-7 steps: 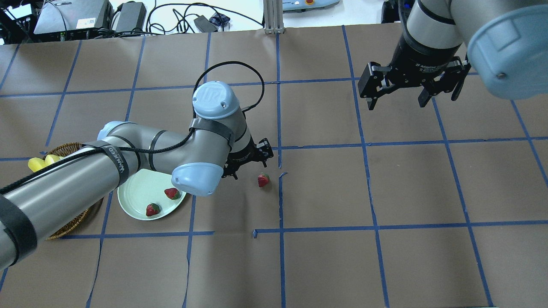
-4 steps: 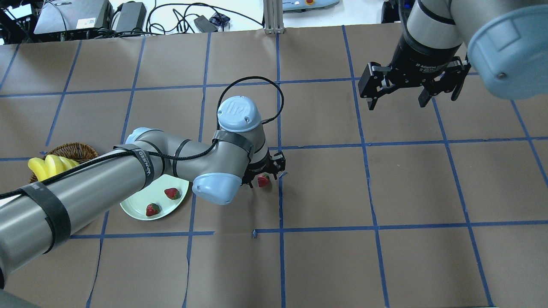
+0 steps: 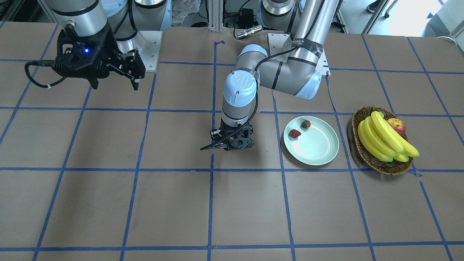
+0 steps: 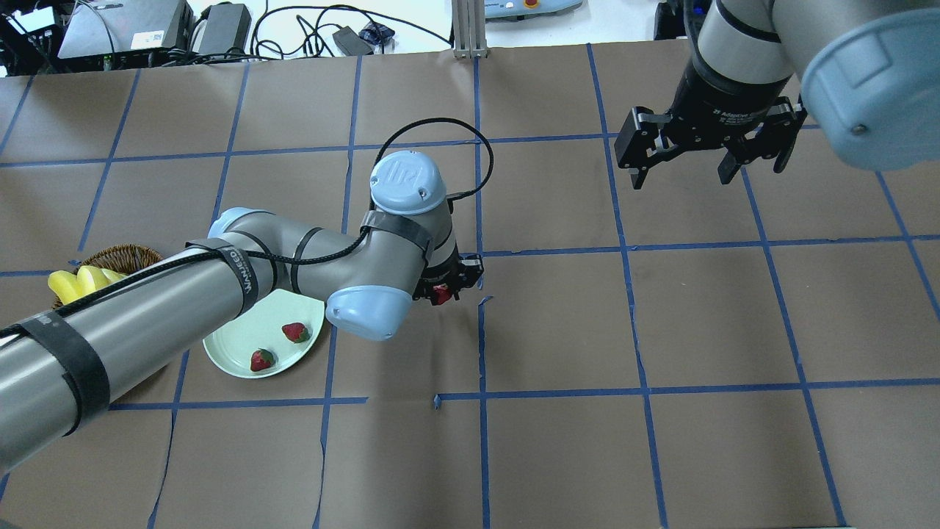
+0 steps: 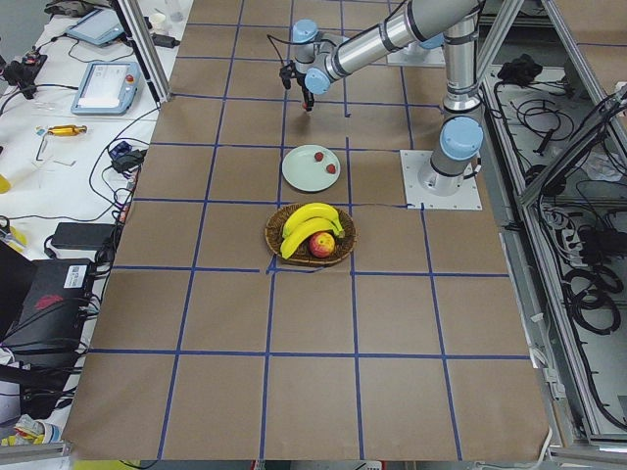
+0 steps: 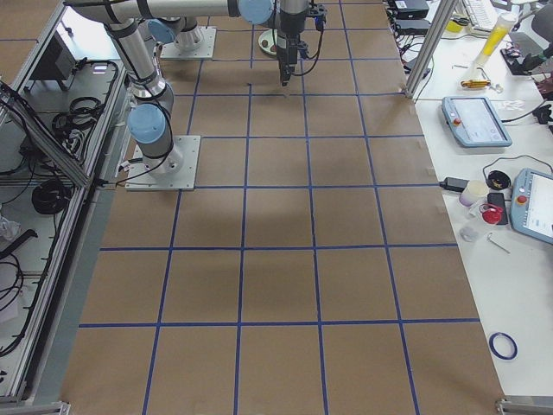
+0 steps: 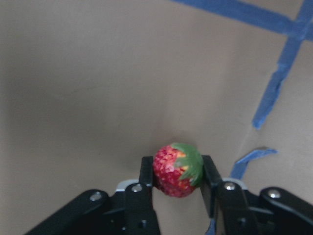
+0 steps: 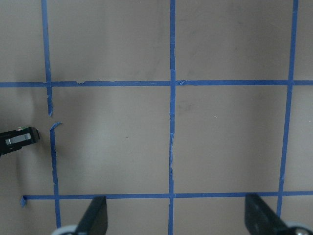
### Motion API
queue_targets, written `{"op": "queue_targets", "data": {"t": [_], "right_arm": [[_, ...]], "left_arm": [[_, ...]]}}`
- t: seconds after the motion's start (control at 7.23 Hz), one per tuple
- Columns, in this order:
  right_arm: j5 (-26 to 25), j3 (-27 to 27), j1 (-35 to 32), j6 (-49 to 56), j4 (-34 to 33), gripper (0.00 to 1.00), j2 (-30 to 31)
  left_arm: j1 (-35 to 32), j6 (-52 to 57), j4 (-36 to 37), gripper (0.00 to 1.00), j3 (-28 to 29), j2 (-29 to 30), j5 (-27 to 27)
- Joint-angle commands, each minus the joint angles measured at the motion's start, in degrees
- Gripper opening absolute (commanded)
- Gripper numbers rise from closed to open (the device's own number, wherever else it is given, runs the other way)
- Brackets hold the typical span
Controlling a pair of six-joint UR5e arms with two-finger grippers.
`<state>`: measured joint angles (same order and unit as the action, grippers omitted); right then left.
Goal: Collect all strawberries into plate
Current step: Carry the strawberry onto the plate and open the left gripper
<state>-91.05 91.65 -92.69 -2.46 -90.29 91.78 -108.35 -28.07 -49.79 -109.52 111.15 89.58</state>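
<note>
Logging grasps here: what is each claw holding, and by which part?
The left claw pinches a strawberry across its sides, one finger on each. The right claw is open, holding nothing.

Table (image 4: 661, 455): brown, blue tape grid. Plate (image 3: 319, 152): pale mint. Strawberry (image 7: 171, 171): red, yellow-flecked, green cap. Left end effector (image 7: 178, 172): black. Left arm (image 4: 147, 323): grey, pale-blue caps. Bananas (image 3: 380, 137): yellow. Apple (image 3: 397, 126): red-yellow. Basket (image 3: 384, 167): brown weave.
</note>
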Motion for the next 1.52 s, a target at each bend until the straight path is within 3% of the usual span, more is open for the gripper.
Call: {"op": "queue_targets", "data": {"t": [0.0,0.14,0.55,0.69,0.83,1.11,1.38], "right_arm": [[0.00,-0.07,0.05,0.00,-0.06,1.00,-0.28],[0.00,-0.07,0.05,0.00,-0.06,1.00,-0.37],[0.00,-0.07,0.05,0.09,-0.06,1.00,-0.37],[0.00,0.02,0.05,0.09,-0.06,1.00,-0.37],[0.00,0.02,0.05,0.00,-0.06,1.00,-0.37],[0.08,0.02,0.05,0.00,-0.06,1.00,-0.37],[0.26,0.02,0.05,0.00,-0.06,1.00,-0.37]], "left_arm": [[8.10,11.92,-6.16,0.00,0.44,-3.90,4.20],[12.59,18.60,-9.68,0.02,-0.34,-6.18,4.29],[27.52,38.91,-9.27,0.04,-9.91,-11.29,4.47],[29.31,39.66,-9.36,0.25,-10.80,-11.39,4.38],[28.98,38.98,-9.27,0.99,-11.42,-11.65,4.38],[27.59,34.42,-9.97,1.00,-9.24,-14.36,3.77],[18.05,30.74,-20.19,1.00,3.62,-17.88,-3.05]]}}
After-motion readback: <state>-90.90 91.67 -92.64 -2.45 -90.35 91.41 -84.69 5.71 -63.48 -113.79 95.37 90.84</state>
